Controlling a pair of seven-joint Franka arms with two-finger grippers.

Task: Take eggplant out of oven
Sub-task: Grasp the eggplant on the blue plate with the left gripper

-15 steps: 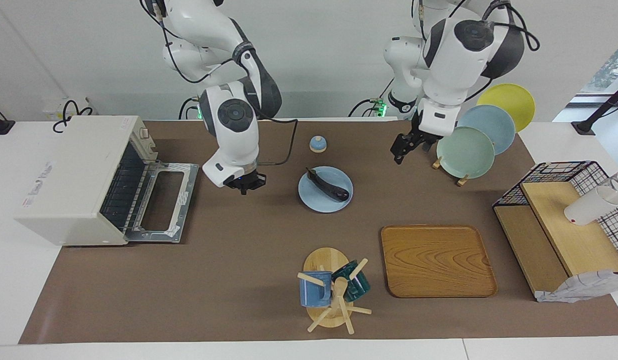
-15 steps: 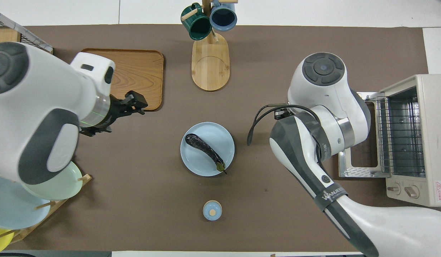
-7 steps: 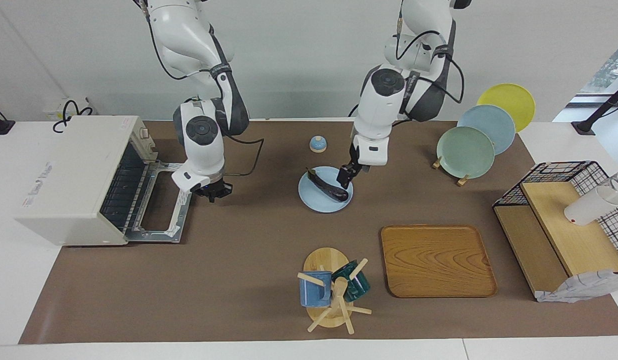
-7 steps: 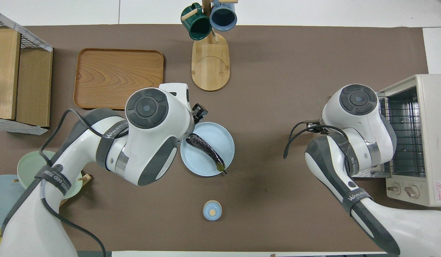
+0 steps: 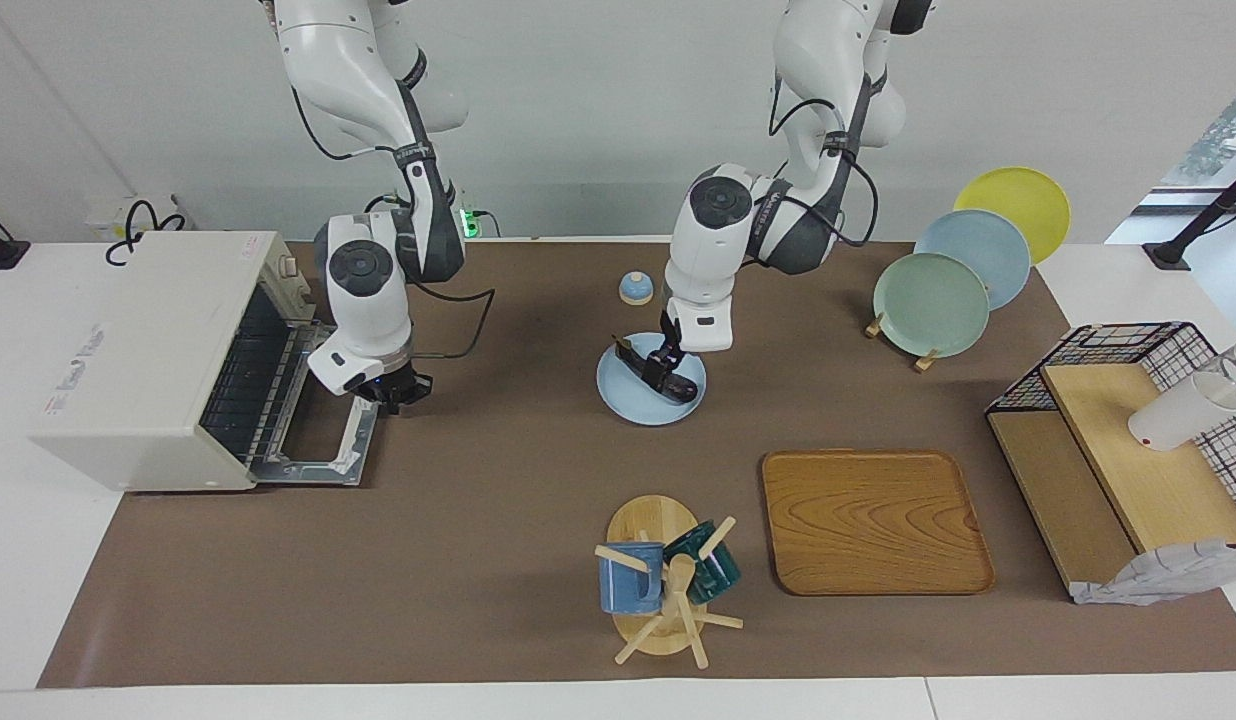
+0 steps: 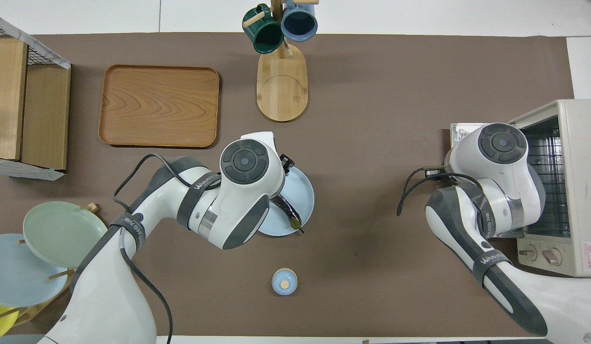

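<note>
Arm sleeves [image 6: 487,260] — seemingly "WANJEED".

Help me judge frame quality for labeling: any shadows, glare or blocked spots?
Facing view: even light, soft shadow beside the left gripper over the eggplant. Overhead view: the left arm covers part of the eggplant; the right arm hides the oven door.

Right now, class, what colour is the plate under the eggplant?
Light blue; the plate under the eggplant shows best in the facing view.
</note>
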